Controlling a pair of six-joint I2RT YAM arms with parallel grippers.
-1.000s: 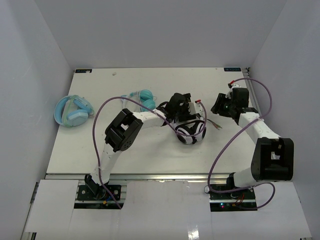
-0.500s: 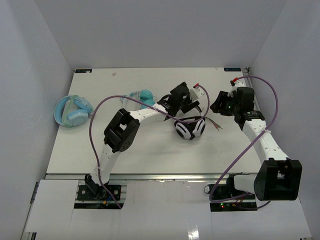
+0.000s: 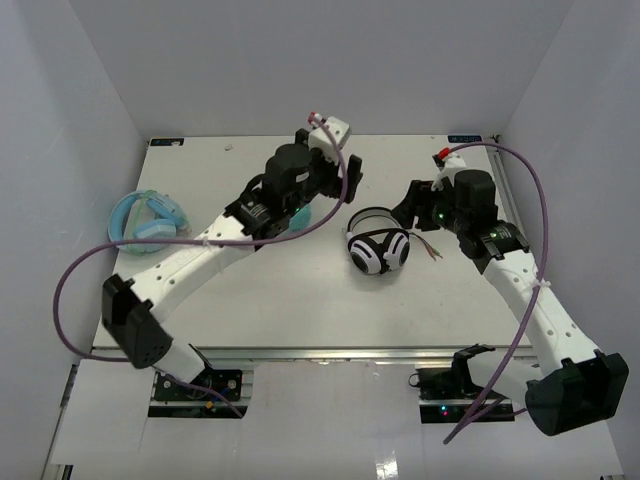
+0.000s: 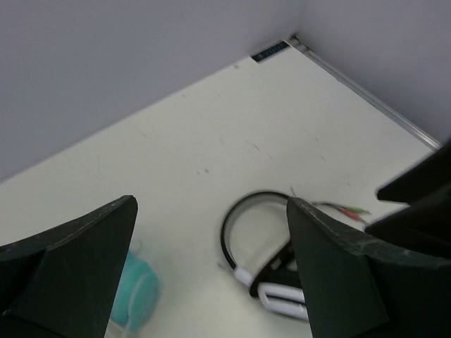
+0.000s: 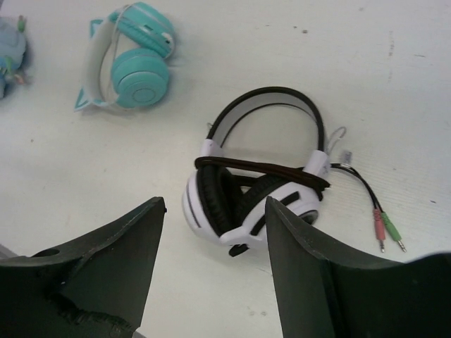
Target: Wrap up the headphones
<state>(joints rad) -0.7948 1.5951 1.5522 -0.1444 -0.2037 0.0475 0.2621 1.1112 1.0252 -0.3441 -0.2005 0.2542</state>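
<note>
lying on open table (image 3: 250,290), headphones (image 3: 378,250) well inside edges

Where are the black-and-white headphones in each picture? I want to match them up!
Top external: the headphones lie right of the table's middle, between the two arms.
Left wrist: the headphones sit near the bottom edge, right of centre.
Right wrist: the headphones are in the centre, headband toward the top.
Shared landmark: the pink and green plugs lie just beside the headphones in all three views.
</note>
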